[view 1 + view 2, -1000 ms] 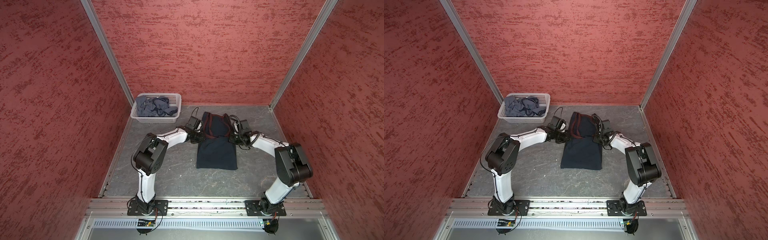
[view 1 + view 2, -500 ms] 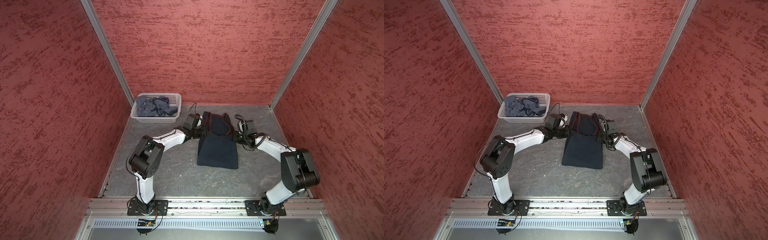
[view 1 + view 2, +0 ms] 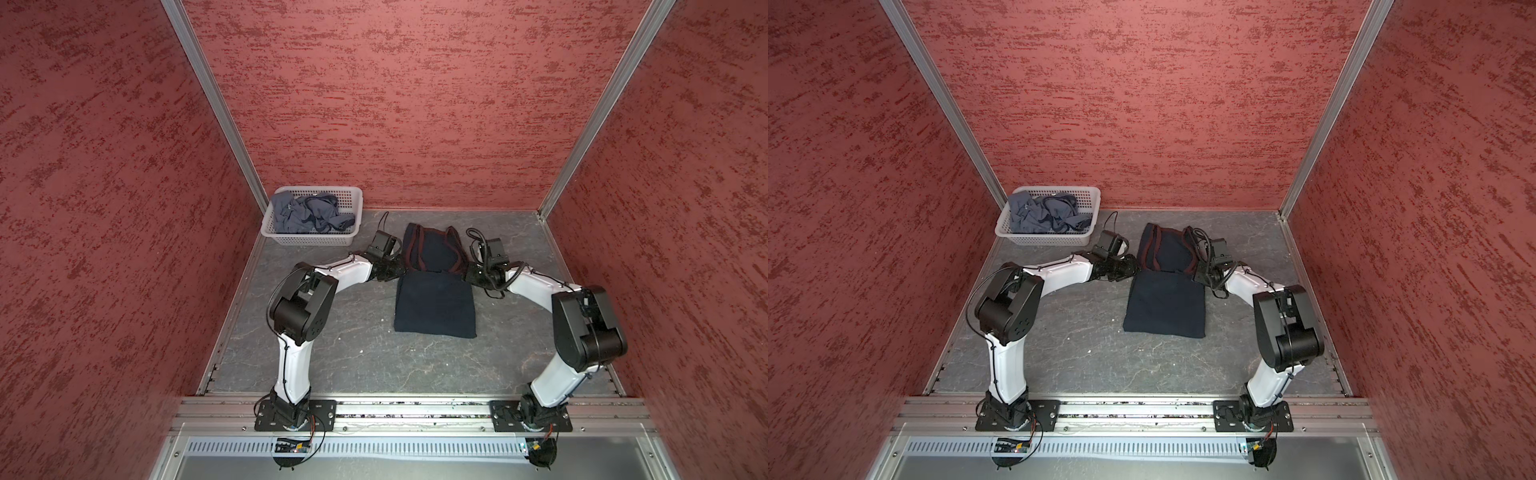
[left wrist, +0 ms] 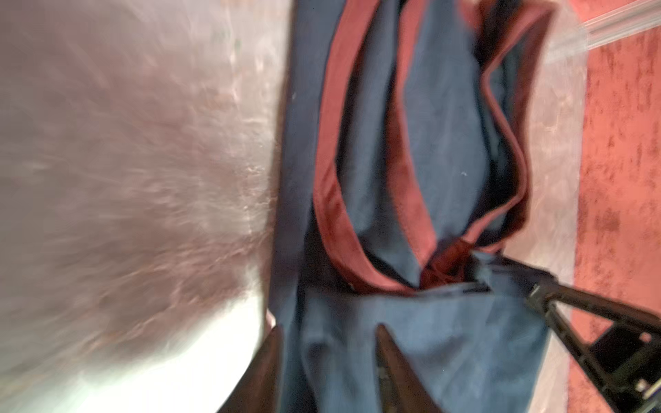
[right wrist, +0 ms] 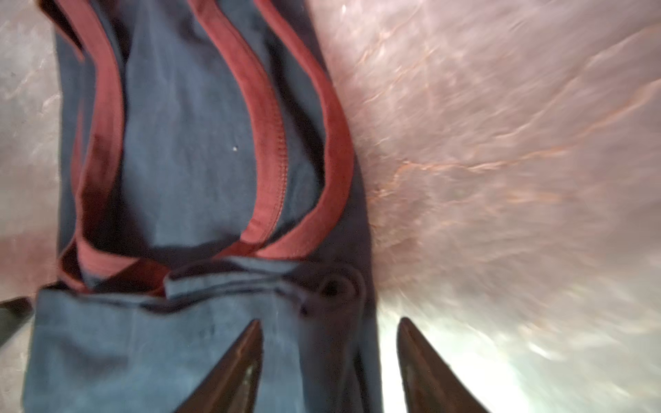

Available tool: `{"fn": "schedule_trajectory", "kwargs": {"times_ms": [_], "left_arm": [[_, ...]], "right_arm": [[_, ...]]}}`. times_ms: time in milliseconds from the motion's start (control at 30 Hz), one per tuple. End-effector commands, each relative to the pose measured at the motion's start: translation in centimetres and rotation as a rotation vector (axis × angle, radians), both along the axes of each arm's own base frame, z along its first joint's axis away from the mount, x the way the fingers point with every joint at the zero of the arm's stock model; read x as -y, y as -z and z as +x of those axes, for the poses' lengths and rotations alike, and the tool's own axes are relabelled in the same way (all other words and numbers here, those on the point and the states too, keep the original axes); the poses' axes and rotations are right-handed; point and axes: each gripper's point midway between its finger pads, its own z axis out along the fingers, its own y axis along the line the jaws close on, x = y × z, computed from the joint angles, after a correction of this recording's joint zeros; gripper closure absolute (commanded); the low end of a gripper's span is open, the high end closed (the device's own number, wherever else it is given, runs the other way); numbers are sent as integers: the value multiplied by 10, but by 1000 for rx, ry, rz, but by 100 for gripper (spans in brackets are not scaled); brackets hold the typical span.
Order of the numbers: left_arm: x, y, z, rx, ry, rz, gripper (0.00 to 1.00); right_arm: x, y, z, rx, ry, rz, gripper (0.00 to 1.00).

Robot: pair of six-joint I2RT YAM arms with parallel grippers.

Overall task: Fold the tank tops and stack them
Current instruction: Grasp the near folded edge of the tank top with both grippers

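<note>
Three red, rough-plastered walls (image 3: 395,104) close in the grey, marble-veined table (image 3: 332,365), and the two white-and-black robot arms bend in from the near rail towards its middle, the left arm (image 3: 299,316) on one side and the right arm (image 3: 582,328) on the other

Between them lies the dark navy sleeveless cloth tank top with maroon trim (image 3: 434,307), flat on the table in both top views (image 3: 1165,307). Its plain lower panel is doubled over on the near side, and the edge of that panel runs straight across just below the straps. The maroon-edged straps and neck reach towards the back wall, a little rumpled

In the far left corner sits the white perforated plastic basket (image 3: 309,240), well apart from the navy top. The slate grey-blue tank top with dark trim (image 3: 303,212) is heaped loosely inside it, unfolded

The left pincer (image 4: 329,332) is at the left end of the folded edge. Its jaws are parted, with one finger at the cloth's border and the other over the navy panel, and it pinches nothing. The right pincer (image 5: 329,321) is at the right end of the same edge. It is likewise spread, with one finger above the cloth and the other above bare table, and it holds nothing
</note>
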Motion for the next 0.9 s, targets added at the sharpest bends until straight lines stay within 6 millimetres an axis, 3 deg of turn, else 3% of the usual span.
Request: {"fn": "schedule_trajectory", "kwargs": {"times_ms": [0, 100, 200, 333, 433, 600, 867], "left_arm": [[-9, -35, -18, 52, -2, 37, 41], [-13, -38, -52, 24, 36, 62, 31], [-13, -26, -96, -41, 90, 75, 24], [-14, -10, -149, -127, 133, 93, 21], [-20, 0, -177, -175, 141, 107, 19], [-20, 15, -200, -234, 135, 46, 20], [-12, 32, -196, -241, 129, 29, 31]], "right_arm": [[8, -17, -21, -2, 21, 4, 30], [0, -19, -50, -27, 5, 82, 28], [-8, -15, -85, -65, 0, 154, 28], [-21, -1, -135, -151, -7, 211, 28], [-28, 8, -165, -194, -2, 241, 29], [-38, 22, -192, -234, -16, 286, 33], [-38, 39, -185, -233, -9, 265, 48]]}}
